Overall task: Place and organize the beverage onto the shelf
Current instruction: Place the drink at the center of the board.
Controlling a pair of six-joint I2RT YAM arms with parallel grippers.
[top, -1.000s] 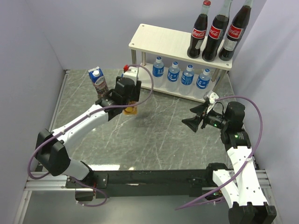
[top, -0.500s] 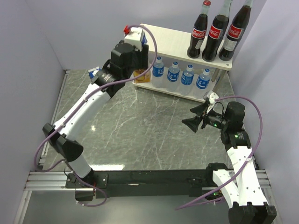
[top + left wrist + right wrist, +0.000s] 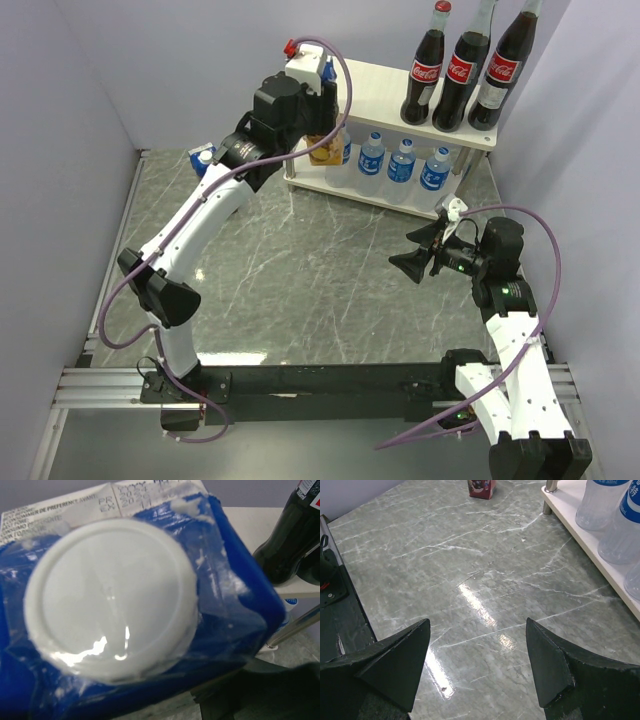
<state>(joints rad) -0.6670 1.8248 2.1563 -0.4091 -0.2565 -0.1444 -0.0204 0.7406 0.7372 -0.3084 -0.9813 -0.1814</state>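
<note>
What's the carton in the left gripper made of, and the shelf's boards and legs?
Carton: coated paperboard, judging by the glossy, creased blue top; its white cap looks like plastic. Shelf boards: pale matte wood or laminate, with faint grain. Legs: shiny round metal, probably steel.

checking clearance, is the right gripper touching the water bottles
Apart. The top external view shows bare tabletop between the right gripper and the water bottles; its jaws stand open.
</note>
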